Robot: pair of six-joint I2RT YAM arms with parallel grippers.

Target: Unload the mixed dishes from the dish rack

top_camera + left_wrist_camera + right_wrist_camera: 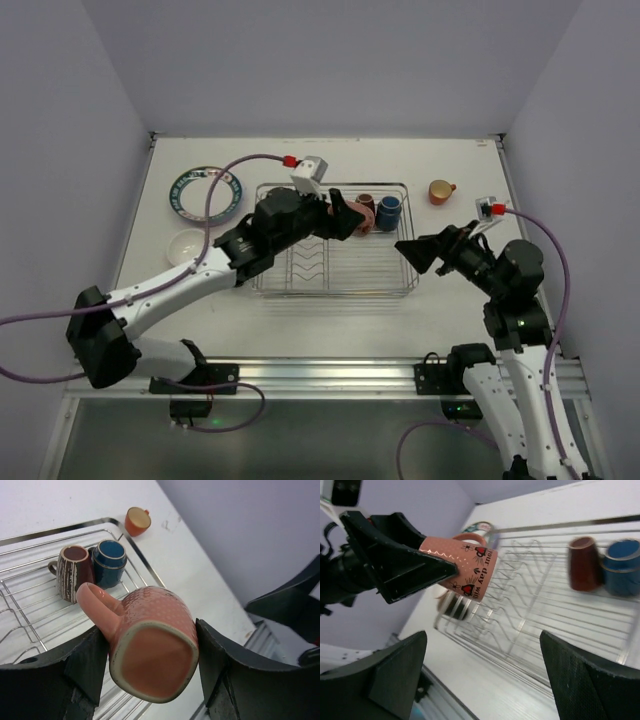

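The left tool (pixel 347 216) is clamped on a pink mug (pixel 150 645), with one finger pressed to each side. The mug is tipped over, base toward the wrist camera and handle out to the left, and it hangs in the air above the far part of the dish rack (pixel 330 291). In the rack's far right corner, a maroon mug (pixel 75 572) and a blue mug (pixel 110 562) sit touching each other. An orange mug (pixel 137 521) stands on the bench (pixel 330 160) just outside that corner. The right tool (pixel 415 252) is spread wide and grips nothing; it sits beside the rack's right wall, facing the pink mug. On the bench left of the rack lie a dark-rimmed plate (pixel 205 193) and, nearer, a bowl (pixel 187 247) showing white inside. The left arm (pixel 170 285) crosses the rack's left wall and hides much of it
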